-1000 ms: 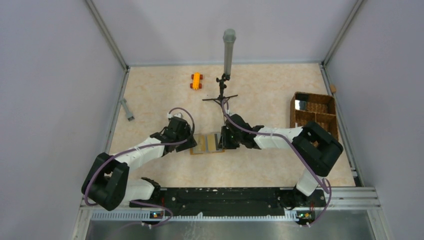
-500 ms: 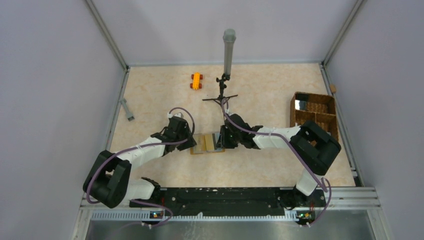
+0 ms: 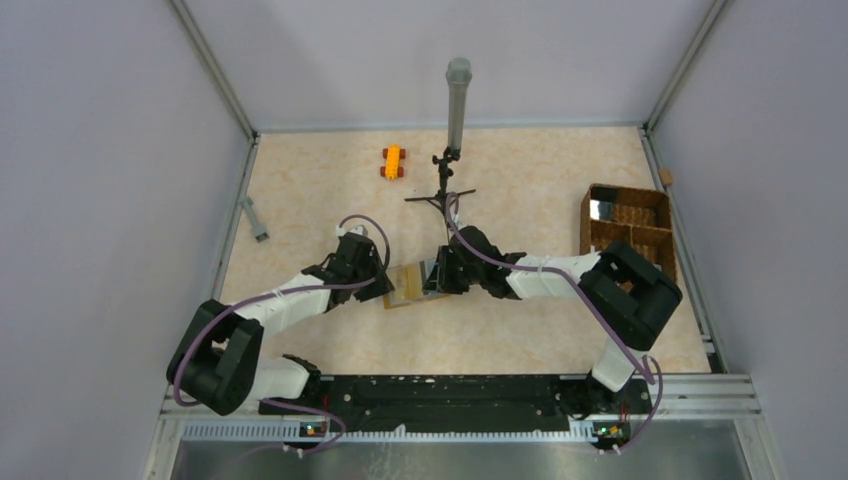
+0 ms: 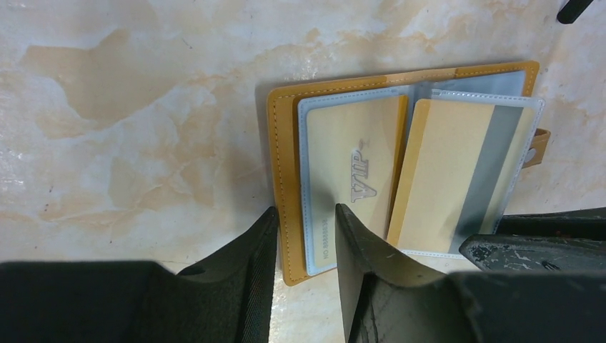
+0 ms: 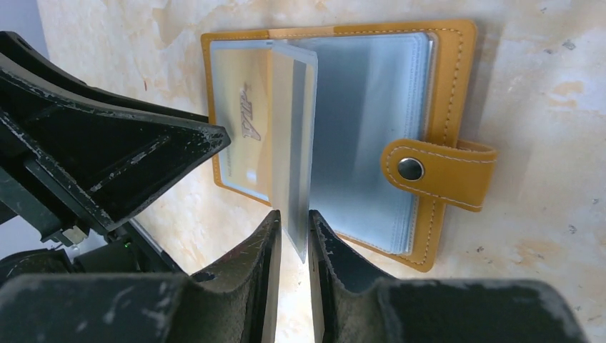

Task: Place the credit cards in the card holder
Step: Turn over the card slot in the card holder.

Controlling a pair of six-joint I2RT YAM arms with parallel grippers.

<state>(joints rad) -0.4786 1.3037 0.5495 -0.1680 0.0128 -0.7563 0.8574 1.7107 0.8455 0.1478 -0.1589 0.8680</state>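
The mustard-orange card holder (image 3: 408, 287) lies open on the table between both grippers. It also shows in the left wrist view (image 4: 282, 179) and the right wrist view (image 5: 446, 86). My left gripper (image 3: 385, 283) (image 4: 304, 211) stands narrowly open across the holder's left edge, one finger on a sleeve. That sleeve holds a pale card with VIP lettering (image 4: 357, 157) (image 5: 246, 121). My right gripper (image 3: 437, 280) (image 5: 293, 214) is shut on a clear sleeve page of the holder, held on edge over the holder's middle, with a cream, grey-striped card in it.
An orange toy car (image 3: 393, 161) sits at the back. A grey microphone on a small tripod (image 3: 457, 100) stands just behind the card holder. A brown wicker basket (image 3: 586, 225) is at the right. A small grey object (image 3: 255, 218) lies by the left wall.
My right gripper has moved a little to the left with the holder's sleeve page, now over the holder's middle. The left gripper has stayed in place.
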